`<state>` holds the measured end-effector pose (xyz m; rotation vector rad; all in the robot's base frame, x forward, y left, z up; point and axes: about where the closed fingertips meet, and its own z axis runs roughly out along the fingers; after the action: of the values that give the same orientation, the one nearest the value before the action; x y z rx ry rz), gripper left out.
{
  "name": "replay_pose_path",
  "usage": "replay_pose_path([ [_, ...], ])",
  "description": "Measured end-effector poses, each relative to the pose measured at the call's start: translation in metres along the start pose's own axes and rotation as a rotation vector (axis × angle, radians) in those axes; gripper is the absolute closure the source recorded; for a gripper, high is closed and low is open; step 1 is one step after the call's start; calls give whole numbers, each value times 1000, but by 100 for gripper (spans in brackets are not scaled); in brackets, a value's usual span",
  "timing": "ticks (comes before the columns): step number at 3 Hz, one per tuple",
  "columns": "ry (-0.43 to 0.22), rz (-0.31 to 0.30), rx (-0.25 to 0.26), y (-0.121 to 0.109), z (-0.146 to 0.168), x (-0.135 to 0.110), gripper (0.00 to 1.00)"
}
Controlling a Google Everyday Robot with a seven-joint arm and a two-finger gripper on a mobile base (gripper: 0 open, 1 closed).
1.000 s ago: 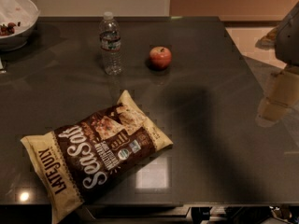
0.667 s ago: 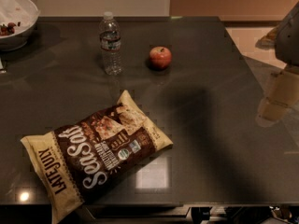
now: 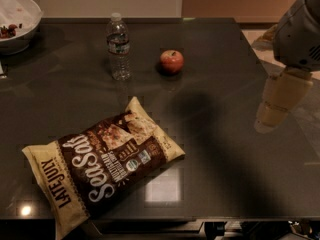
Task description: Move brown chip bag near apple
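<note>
The brown chip bag (image 3: 102, 171) lies flat on the dark table (image 3: 220, 149) at the front left, its cream end hanging near the front edge. The red apple (image 3: 171, 61) sits at the back middle, well apart from the bag. My gripper (image 3: 276, 106) hangs above the table's right edge, far to the right of both the bag and the apple, and touches nothing.
A clear plastic water bottle (image 3: 119, 47) stands upright just left of the apple. A white bowl (image 3: 17, 21) with some food sits at the back left corner. The bag's near left corner sticks out over the table's front edge.
My gripper has shifted slightly left, further over the table's right edge. The bag, apple and bottle have not moved.
</note>
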<state>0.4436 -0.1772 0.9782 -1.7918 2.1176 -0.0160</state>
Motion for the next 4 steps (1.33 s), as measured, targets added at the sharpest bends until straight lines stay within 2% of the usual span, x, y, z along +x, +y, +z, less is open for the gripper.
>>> replay_pose_path([
  [1,-70,-57,-31,9,16,-32,0],
  [2,-147,-113,-100,29,52,-70,0],
  [3,-196,-146,-161,44,81,-94,0],
  [4,-209,-147,-199,58,114,-111,0],
])
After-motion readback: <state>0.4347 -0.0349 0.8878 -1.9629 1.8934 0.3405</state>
